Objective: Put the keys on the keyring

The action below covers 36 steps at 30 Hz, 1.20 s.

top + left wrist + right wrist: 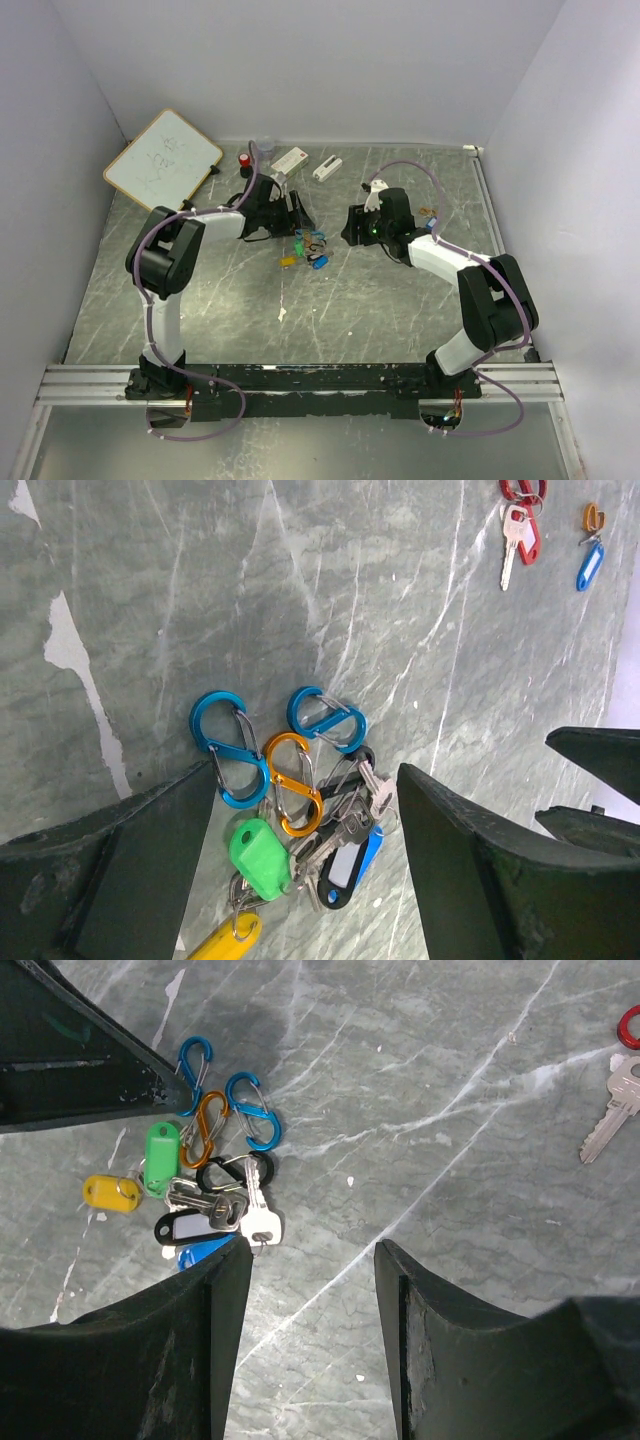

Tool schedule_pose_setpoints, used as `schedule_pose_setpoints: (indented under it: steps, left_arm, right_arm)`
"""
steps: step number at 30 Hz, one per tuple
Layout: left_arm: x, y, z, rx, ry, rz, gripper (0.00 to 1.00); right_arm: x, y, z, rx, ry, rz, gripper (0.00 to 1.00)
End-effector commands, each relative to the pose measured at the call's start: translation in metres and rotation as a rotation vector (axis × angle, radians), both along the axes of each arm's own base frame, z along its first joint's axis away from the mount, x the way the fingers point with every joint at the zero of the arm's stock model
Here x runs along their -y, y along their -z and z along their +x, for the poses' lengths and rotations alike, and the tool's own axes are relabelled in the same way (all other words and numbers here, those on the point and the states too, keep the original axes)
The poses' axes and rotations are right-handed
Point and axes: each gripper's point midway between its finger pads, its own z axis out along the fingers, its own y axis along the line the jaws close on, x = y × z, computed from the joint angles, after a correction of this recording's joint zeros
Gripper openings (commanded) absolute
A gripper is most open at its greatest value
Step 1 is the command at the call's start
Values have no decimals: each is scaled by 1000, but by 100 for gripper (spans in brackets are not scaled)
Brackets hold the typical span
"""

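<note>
Left wrist: three carabiners (pixel 229 748) beside keys (pixel 258 857)

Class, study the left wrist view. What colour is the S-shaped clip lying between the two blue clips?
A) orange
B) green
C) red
A: the orange clip lies on the table between the left blue clip and the right blue clip.

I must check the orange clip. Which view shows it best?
The left wrist view: the orange clip is large and sharp there. The right wrist view shows it smaller. In the top view the key pile is tiny; the clip cannot be made out.
</note>
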Motion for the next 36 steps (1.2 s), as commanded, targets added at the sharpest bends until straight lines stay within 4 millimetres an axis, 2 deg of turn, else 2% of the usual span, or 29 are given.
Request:
schedule_pose_setpoints:
  steps: [1,7,14,18,26,36]
  left_arm:
    - [-8,23,-1,-55,-8,29,85]
    - [-11,26,5,-50,-21,59,85]
    - [-45,29,6,-26,-115,255,83]
    - [-56,26,4,8,-140,353,83]
    - [-45,25,-3,81,-132,508,81]
    - [-37,34,-3,109,-148,576,76]
  right_arm:
    - [4,-4,-3,21,5,-13,53]
    - [4,-6,-2,22,5,-15,53]
    - [3,-7,-2,25,6,-4,53]
    - [2,-6,-3,23,2,0,53]
    - [3,-6,-5,24,1,-1,53]
    - [6,-5,-7,26,6,-10,53]
